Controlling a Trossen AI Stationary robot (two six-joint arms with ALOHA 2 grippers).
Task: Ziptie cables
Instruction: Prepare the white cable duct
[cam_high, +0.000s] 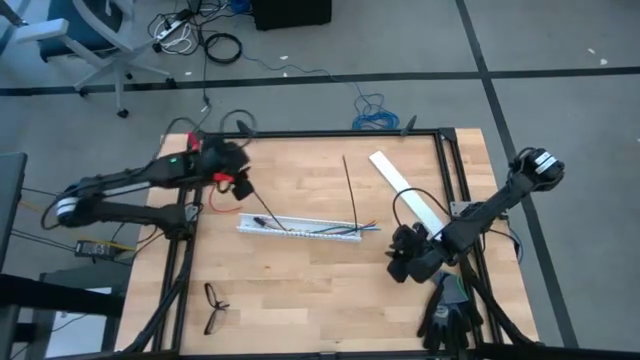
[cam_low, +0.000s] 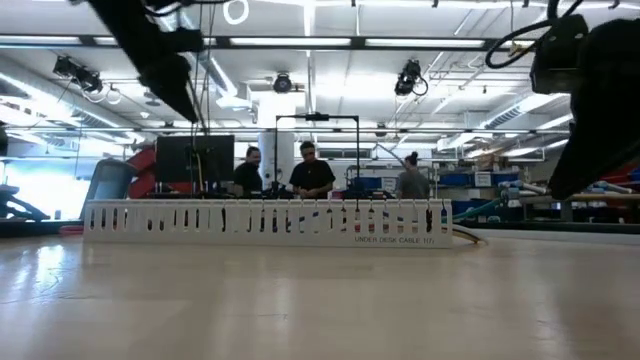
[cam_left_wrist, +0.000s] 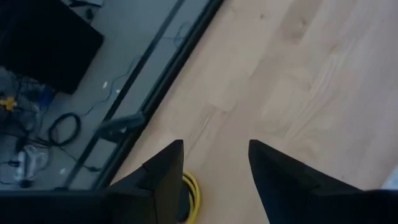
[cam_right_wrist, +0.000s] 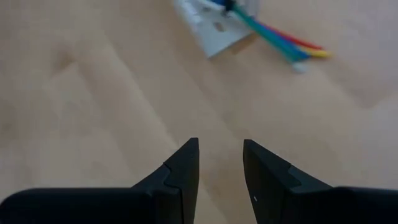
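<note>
Two dark fingers (cam_right_wrist: 184, 180) of the right gripper (cam_right_wrist: 220, 163) fill the near edge of the right wrist view, with a small gap between them and nothing held. Just past them lie the cables (cam_right_wrist: 283, 38), thin wires in green, blue, red and yellow, poking out of the end of the white slotted strip (cam_right_wrist: 214, 28).

From above, the cables (cam_high: 330, 232) lie along the slotted strip (cam_high: 298, 229) in the middle of the wooden table (cam_high: 320, 300). One black ziptie (cam_high: 351, 190) sticks up from the strip near its right end, leaning back. The right gripper (cam_high: 402, 262) sits low over the table, near the strip's right end.

The left gripper (cam_high: 240, 185) hangs over the back left part of the table, a little way from the strip's left end. Its fingers (cam_left_wrist: 163, 177) stand fairly wide apart with nothing between them.

A flat white bar (cam_high: 408, 200) lies on the right side. Black eyeglasses (cam_high: 214, 306) lie at the front left. Dark gloves (cam_high: 447, 310) sit at the front right edge.

People (cam_low: 310, 172) stand far off in the room.
</note>
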